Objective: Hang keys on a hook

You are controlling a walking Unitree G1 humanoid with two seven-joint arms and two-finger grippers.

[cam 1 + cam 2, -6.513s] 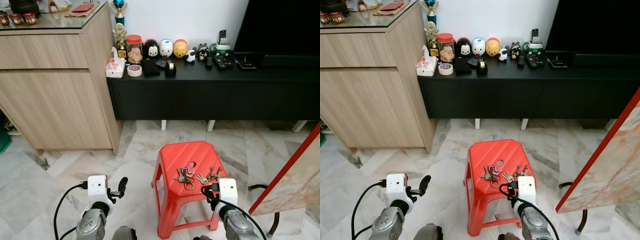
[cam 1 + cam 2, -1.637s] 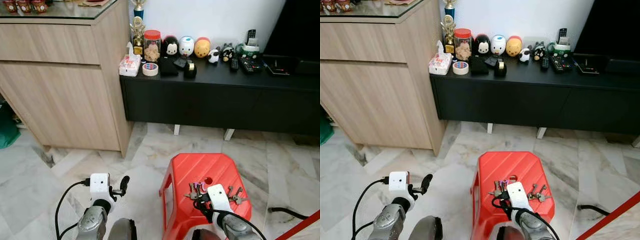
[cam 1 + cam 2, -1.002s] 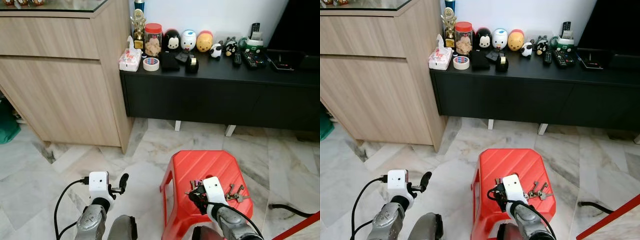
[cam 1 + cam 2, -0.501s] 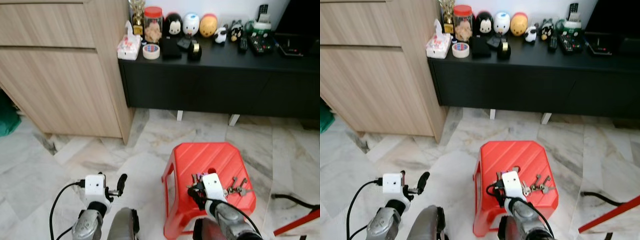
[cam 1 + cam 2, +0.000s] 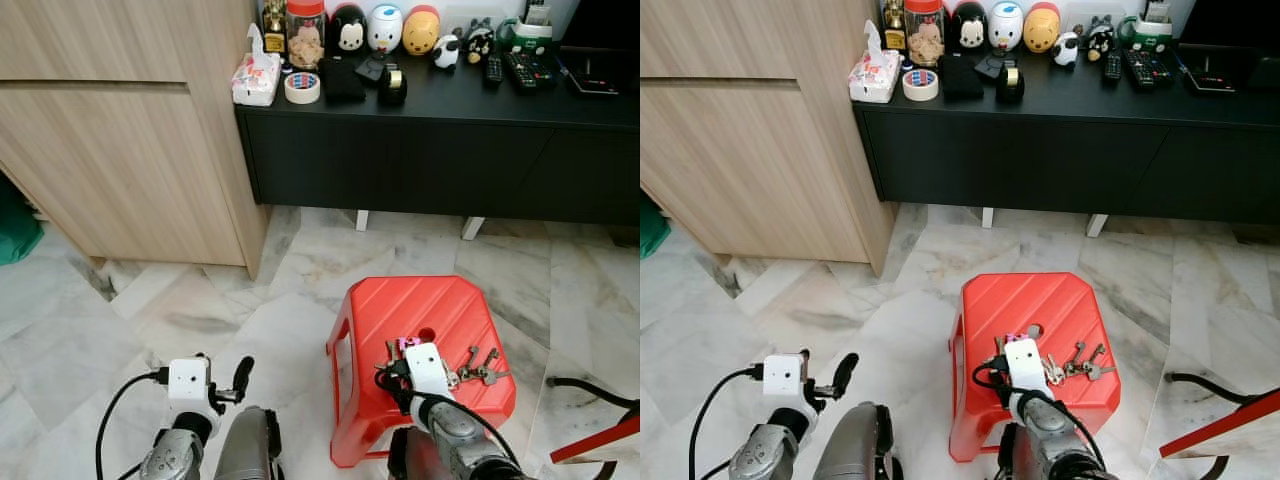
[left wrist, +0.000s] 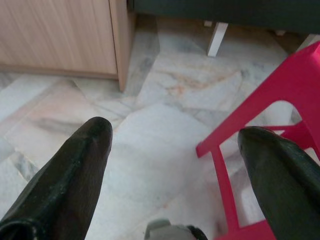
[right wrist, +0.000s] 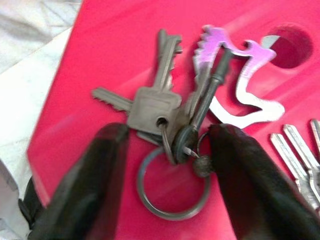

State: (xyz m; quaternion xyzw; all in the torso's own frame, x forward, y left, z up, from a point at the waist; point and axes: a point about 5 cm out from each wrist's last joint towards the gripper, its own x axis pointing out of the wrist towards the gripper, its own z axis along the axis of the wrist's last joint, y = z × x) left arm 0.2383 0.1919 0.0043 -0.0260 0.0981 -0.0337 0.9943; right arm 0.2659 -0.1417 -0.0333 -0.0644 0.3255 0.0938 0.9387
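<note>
At the far left a light wooden cabinet (image 5: 110,150) stands on the marble floor (image 5: 150,310); beside it runs a low black console (image 5: 430,150) on white feet, its top crowded with a tissue pack (image 5: 255,80), a tape roll (image 5: 301,87), a jar, round toy figures (image 5: 385,28) and remote controls (image 5: 520,68). The left gripper (image 6: 175,165) hangs low at the robot's left over bare floor, its two black fingers (image 6: 70,175) spread wide and closed on nothing; between them lie pale tiles, and a leg of the red stool (image 6: 280,85) shows just past the farther finger. Open floor runs from that gripper to the cabinet's base and the console's feet. To the right stands the red stool (image 5: 420,320), square-topped with rounded edges and a small round hole in the seat; its left edge faces the open tiles. On the near part of the seat lie the keys (image 7: 165,107): a bunch of grey keys on a dark ring with a pale purple jagged tag (image 7: 240,85) clipped to it; a second bunch of keys (image 5: 478,365) lies just to the right, apart from the first. The right gripper (image 7: 167,150) is down over the bunch, fingers (image 7: 95,170) parted on either side of the ring, tips at the seat; whether they touch the metal I cannot tell. At the far right a black bent metal leg stands on the tiles beside a red-edged board (image 5: 600,440).
</note>
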